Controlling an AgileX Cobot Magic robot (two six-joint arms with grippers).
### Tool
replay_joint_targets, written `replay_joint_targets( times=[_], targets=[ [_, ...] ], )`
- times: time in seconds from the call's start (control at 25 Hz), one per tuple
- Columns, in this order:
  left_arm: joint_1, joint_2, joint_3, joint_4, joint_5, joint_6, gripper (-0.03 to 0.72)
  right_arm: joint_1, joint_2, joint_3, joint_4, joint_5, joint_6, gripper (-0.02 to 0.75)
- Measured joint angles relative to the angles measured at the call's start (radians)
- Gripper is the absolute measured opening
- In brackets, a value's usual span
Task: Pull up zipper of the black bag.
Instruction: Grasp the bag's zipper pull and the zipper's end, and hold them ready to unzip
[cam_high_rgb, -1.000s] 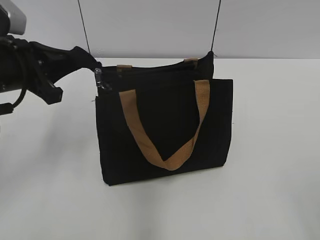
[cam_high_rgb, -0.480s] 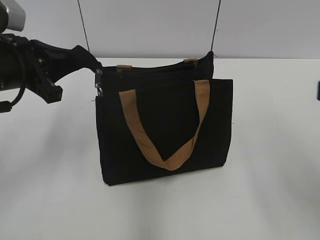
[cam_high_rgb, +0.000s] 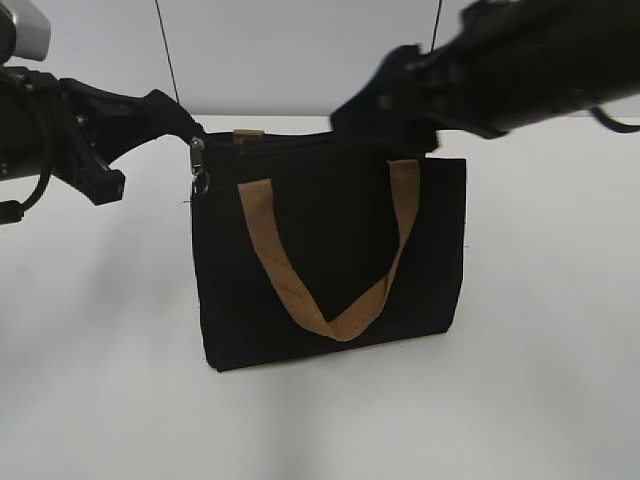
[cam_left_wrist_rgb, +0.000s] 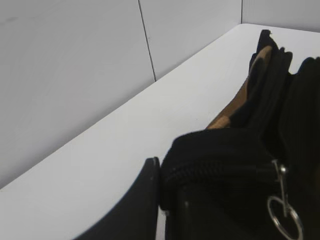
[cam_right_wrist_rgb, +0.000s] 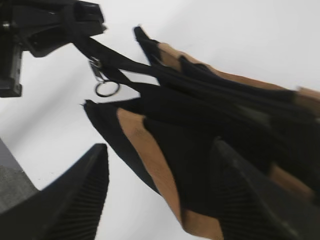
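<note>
since half a second ago the right gripper (cam_high_rgb: 400, 95) has swept in from the right and now hangs over the far right top corner of the black bag (cam_high_rgb: 330, 260), fingers (cam_right_wrist_rgb: 75, 200) open and closing with the bag's top rim between them. left gripper (cam_high_rgb: 185, 128) stays pinched on the bag's far left corner fabric. the bag stands upright mid-table (cam_high_rgb: 100, 380); its zipper (cam_high_rgb: 290, 143) pull and ring (cam_high_rgb: 200, 170) dangle at the left end.
</note>
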Motion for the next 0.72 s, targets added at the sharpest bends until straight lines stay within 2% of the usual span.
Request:
replay_joint_targets(
  times=[0.08, 0.2, 0.44, 0.72],
  targets=[
    [0.000, 0.000, -0.014, -0.001, 0.001, 0.000, 0.020, 0.054, 0.085, -0.077, 0.001, 0.000, 0.026, 0.412],
    [0.000, 0.000, -0.038, -0.002, 0.001, 0.000, 0.019, 0.110, 0.195, -0.187, 0.001, 0.000, 0.064, 0.376],
    [-0.001, 0.000, -0.067, -0.002, 0.001, 0.000, 0.019, 0.164, 0.329, -0.325, 0.005, 0.037, 0.189, 0.365],
    [-0.001, 0.000, -0.067, -0.002, 0.002, 0.000, 0.019, 0.171, 0.376, -0.352, 0.007, 0.057, 0.324, 0.356]
  ],
)
